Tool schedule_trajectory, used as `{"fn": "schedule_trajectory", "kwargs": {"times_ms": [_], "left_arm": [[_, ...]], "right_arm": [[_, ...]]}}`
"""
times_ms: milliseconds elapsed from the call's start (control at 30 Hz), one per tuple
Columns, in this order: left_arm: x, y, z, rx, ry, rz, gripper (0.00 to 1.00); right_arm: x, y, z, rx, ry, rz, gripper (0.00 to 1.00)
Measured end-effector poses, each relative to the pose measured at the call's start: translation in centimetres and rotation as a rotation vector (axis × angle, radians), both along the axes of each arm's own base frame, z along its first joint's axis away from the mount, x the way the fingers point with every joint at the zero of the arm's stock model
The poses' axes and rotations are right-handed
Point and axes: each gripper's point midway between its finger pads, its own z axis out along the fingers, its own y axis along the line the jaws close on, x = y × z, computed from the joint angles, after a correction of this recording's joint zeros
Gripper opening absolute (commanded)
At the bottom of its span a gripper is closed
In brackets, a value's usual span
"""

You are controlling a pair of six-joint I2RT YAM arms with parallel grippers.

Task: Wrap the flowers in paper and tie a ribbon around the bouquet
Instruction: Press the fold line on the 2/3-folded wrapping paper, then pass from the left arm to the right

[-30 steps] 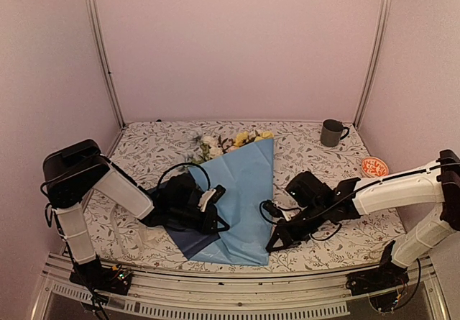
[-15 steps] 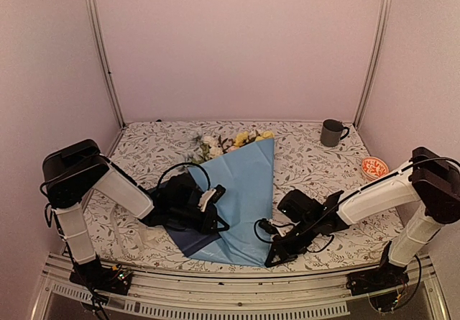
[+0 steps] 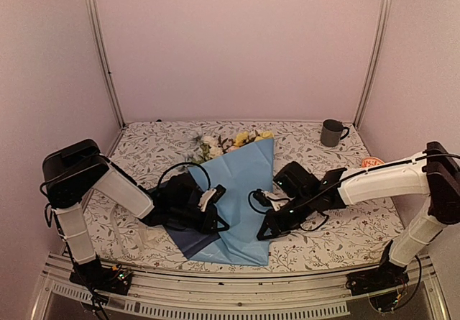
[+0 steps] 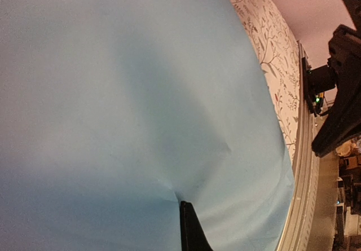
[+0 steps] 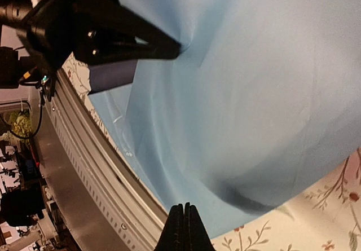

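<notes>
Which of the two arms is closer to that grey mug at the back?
Right. The right arm lies in front of the mug; the left arm sits beyond the paper, far left.

A robot test booth in a lab, not a home. Plain pink walls [image 3: 237, 47] and bare metal posts [image 3: 100, 54] box in a cloth-covered tabletop [image 3: 144, 147]. The left arm [image 3: 118, 190] and right arm [image 3: 388, 180] are bolted to a slotted metal rail [image 3: 215, 291], trailing loose cables [image 3: 183, 167].

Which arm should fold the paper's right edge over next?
Right. The right gripper, shut, sits at the near right edge of the paper; the left gripper presses its left part, likely pinning it.
</notes>
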Motion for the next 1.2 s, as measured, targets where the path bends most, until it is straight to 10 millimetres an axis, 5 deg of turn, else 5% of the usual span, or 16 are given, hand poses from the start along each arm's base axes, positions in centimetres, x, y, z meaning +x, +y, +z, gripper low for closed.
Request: {"fn": "schedule_trajectory", "kwargs": {"times_ms": [100,233,467,600,733,833,933,1033,1100,1200], "left_arm": [[0.0,0.0,0.0,0.001,0.000,0.000,0.00],[0.1,0.1,0.0,0.006,-0.003,0.005,0.00],[0.4,0.3,0.0,0.023,-0.021,0.019,0.00],[0.4,0.3,0.0,0.023,-0.024,0.019,0.00],[0.5,0.4,0.0,0.025,-0.025,0.026,0.00],[0.6,0.4,0.0,0.025,-0.022,0.033,0.00],[0.6,0.5,0.1,0.026,-0.022,0.040,0.00],[0.6,0.5,0.1,0.029,-0.019,0.045,0.00],[0.6,0.6,0.0,0.032,-0.013,0.050,0.10],[0.6,0.6,0.4,0.026,-0.001,0.059,0.36]], "right_arm": [[2.0,0.7,-1.5,-0.017,-0.017,-0.017,0.00],[1.4,-1.1,-5.1,-0.105,0.024,-0.023,0.00],[-0.4,-3.7,-5.1,-0.128,0.039,-0.033,0.00],[-0.1,-2.7,-3.2,-0.109,0.048,-0.019,0.00],[2.1,2.5,2.6,0.062,-0.007,0.017,0.00],[2.8,5.8,4.3,0.138,-0.006,0.048,0.00],[2.2,7.5,1.6,0.092,0.055,0.069,0.00],[0.6,6.9,-3.1,-0.030,0.157,0.067,0.00],[-0.4,6.4,-5.2,-0.094,0.218,0.067,0.00],[-0.4,6.7,-5.3,-0.126,0.226,0.063,0.00]]}}
